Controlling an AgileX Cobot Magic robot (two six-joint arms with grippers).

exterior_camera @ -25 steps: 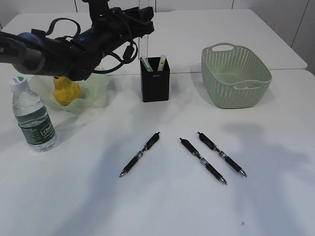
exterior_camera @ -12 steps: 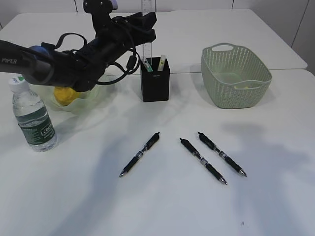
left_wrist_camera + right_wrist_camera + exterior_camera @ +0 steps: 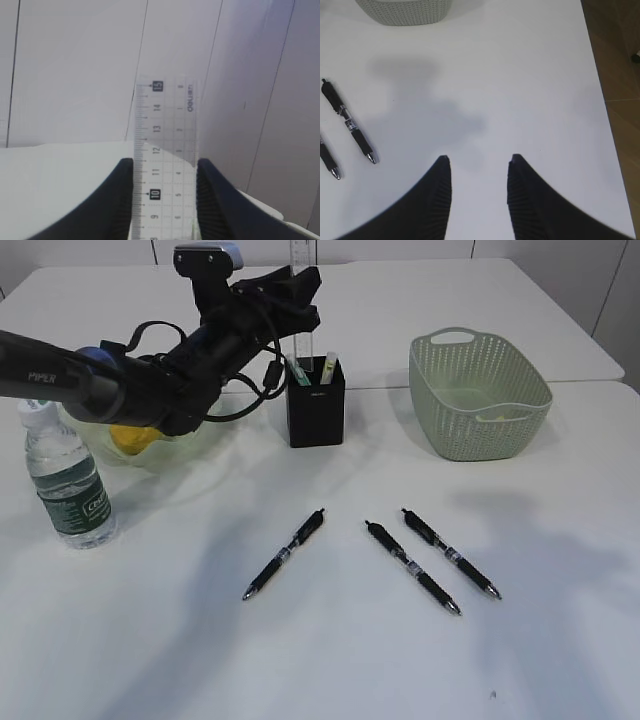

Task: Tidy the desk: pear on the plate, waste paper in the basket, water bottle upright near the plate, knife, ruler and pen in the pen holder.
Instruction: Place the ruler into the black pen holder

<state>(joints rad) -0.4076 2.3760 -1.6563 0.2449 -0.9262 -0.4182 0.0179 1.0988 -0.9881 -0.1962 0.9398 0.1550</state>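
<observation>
We see a white desk (image 3: 330, 670) carrying three pens (image 3: 284, 554) mid-front, a bottle (image 3: 68, 480) by its left edge, plate (image 3: 190, 445), pen holder (image 3: 315, 410), basket (image 3: 478, 395) behind.

L arm reaches across from the left edge, raised, its gripper (image 3: 293, 292) clamped on the ruler (image 3: 165, 160), held upright. R gripper (image 3: 479, 167) hangs above the table, jaws apart, nothing between.

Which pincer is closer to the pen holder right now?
Left. The left pincer holds the ruler upright just above the pen holder. The right pincer hangs open over bare table, right of the pens, out of the exterior view.
</observation>
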